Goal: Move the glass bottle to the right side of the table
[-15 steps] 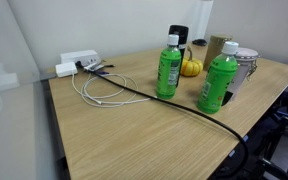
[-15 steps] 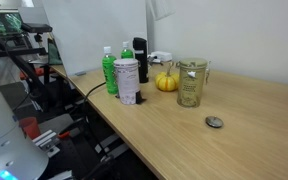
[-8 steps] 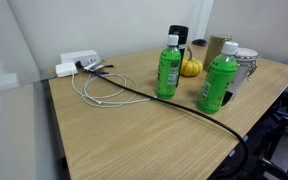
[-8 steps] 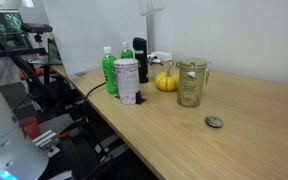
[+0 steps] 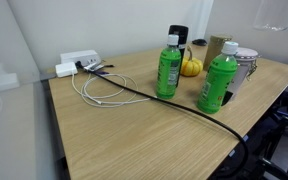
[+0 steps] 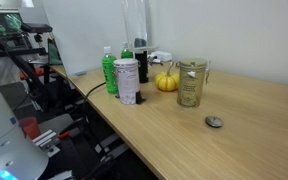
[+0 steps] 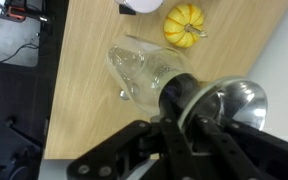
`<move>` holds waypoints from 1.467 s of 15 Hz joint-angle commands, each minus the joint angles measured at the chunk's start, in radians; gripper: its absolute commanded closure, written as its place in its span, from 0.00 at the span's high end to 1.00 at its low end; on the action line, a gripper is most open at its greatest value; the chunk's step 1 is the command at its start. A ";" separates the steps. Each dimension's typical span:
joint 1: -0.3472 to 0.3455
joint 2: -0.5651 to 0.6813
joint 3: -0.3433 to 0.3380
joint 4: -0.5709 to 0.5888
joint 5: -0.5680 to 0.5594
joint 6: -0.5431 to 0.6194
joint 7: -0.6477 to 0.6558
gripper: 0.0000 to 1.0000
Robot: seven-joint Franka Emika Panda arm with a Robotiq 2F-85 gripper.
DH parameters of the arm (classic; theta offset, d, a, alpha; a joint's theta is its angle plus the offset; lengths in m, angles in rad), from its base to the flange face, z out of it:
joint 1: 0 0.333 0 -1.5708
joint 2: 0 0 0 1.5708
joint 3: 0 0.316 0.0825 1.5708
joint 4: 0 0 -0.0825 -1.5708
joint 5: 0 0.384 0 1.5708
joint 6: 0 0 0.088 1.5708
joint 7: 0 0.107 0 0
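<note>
The glass bottle (image 7: 144, 70) is clear with a dark flared metallic collar. In the wrist view my gripper (image 7: 187, 112) is shut on its neck just below the collar, holding it tilted above the light wood table (image 7: 84, 60). In both exterior views only the bottle's clear lower part shows at the top edge, high in the air (image 5: 279, 12) (image 6: 134, 20), above the things standing on the table (image 5: 134, 125) (image 6: 244, 130). The gripper itself is out of frame in both exterior views.
Two green bottles with white caps (image 5: 168, 68) (image 5: 219, 82), a small yellow pumpkin (image 5: 190, 67) (image 7: 184, 22), a gold metal canister (image 6: 191, 82), a white canister (image 6: 126, 80) and a black object stand clustered. A white power strip (image 5: 76, 62) and cables (image 5: 104, 90) lie nearby. A small silver cap (image 6: 214, 122) lies apart.
The held bottle has shifted sideways in the air and now shows more in both exterior views. The things on the table have not moved.
</note>
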 commanded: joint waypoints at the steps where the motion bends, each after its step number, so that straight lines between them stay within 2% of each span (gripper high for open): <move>1: -0.046 -0.014 -0.004 -0.089 -0.018 0.095 0.072 0.04; 4: -0.079 -0.020 -0.026 -0.152 -0.014 0.127 0.134 0.04; 9: -0.069 -0.022 -0.085 -0.227 0.052 0.186 0.165 0.04; 13: -0.068 -0.011 -0.067 -0.222 0.040 0.182 0.159 0.04; 14: -0.074 -0.001 -0.074 -0.222 0.031 0.158 0.152 0.14; 22: -0.068 -0.002 -0.066 -0.221 0.030 0.162 0.152 0.14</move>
